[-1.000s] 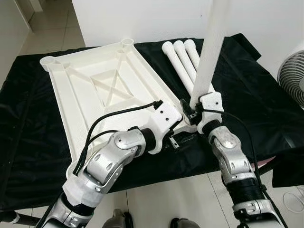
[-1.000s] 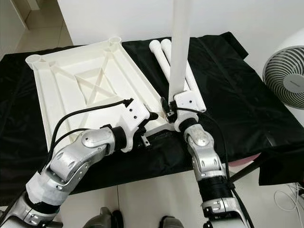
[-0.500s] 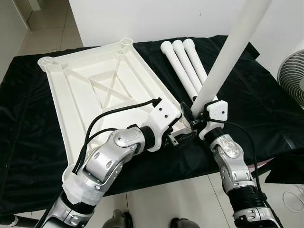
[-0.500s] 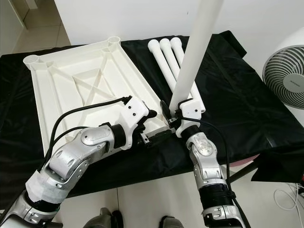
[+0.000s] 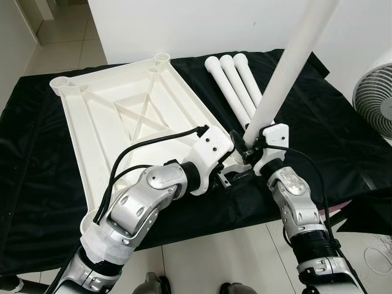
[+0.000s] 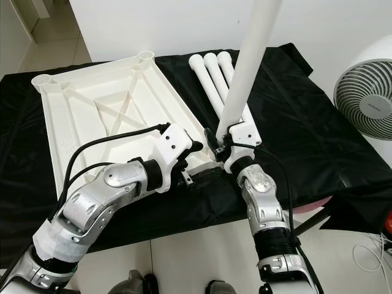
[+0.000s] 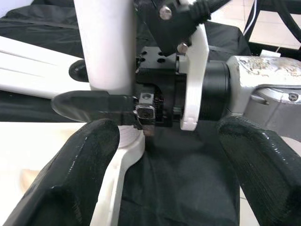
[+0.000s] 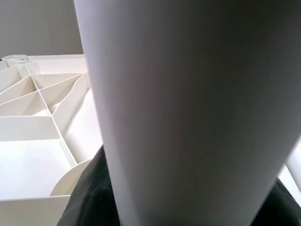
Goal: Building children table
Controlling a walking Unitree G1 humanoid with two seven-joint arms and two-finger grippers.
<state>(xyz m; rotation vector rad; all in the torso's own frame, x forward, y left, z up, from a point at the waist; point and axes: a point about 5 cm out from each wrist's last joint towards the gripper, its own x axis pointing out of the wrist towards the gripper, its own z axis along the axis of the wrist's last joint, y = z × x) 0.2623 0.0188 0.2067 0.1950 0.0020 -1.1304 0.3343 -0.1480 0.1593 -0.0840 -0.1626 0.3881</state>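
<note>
Your right gripper is clenched around the foot of the white leg, and that leg has swung: a second ago it stood nearly plumb over the near right corner socket of the tabletop, half a second ago it had tipped well away from the tabletop, and now it has come partway back but still leans. So you are hunting for the angle, and the leg is not seated yet. In the left wrist view its foot sits right at the rim of the corner socket, not sunk in as far as I can judge.

Your left gripper hovers just beside that corner, fingers spread wide and holding nothing.

The tabletop lies upside down on the black-draped bench. Three spare legs lie side by side just beyond the corner you are working.

Bring the leg upright before you press, or it may jam crooked.
</note>
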